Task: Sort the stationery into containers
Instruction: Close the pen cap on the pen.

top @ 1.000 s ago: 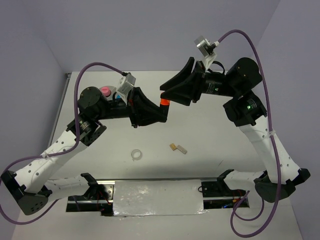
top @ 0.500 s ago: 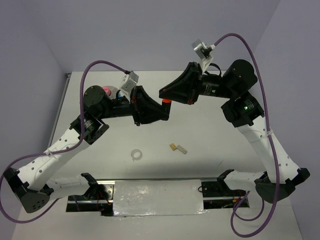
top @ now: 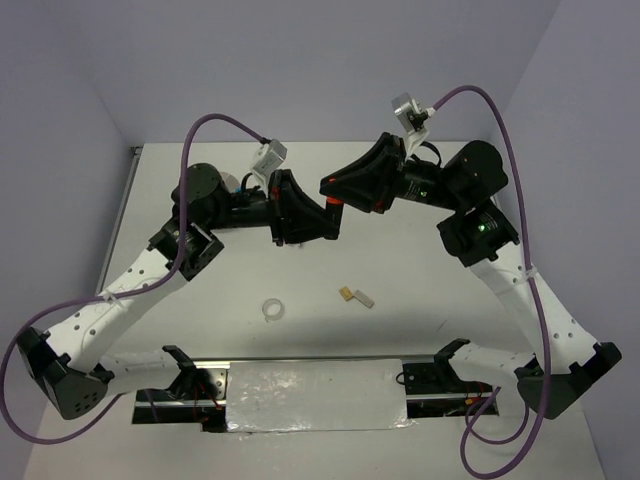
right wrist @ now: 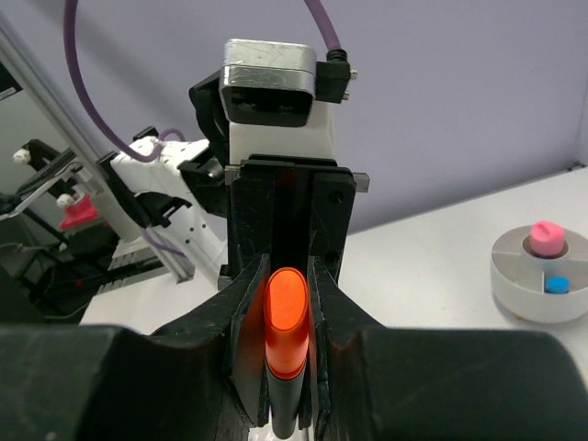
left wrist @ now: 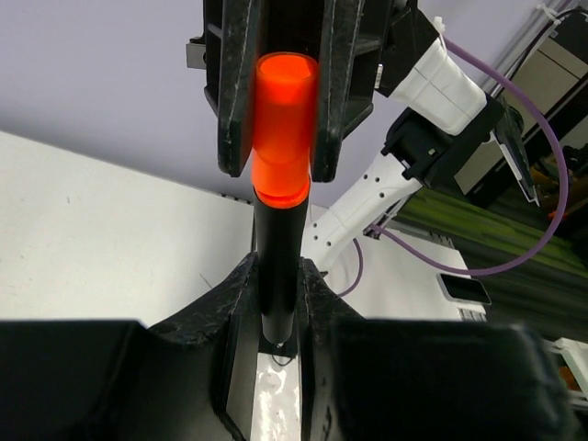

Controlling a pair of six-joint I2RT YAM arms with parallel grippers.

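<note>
**Both grippers clamped on one short black marker with an orange cap [left wrist: 276, 239], held clear of the white table [top: 420, 270].**

The left gripper [left wrist: 276, 276] grasps the black barrel. The right gripper [right wrist: 287, 294] grasps the orange cap, tip to tip with the left. The marker hangs in the air above the table's middle, toward the far edge. A round whitish divided dish [right wrist: 514, 294] holds a pink cylinder [right wrist: 546, 238] and a small blue square [right wrist: 553, 284]. A clear tape ring [top: 272, 310] and, apart from it, a tan block [top: 347, 294] touching a grey block [top: 364, 298] lie toward the near edge.
</note>
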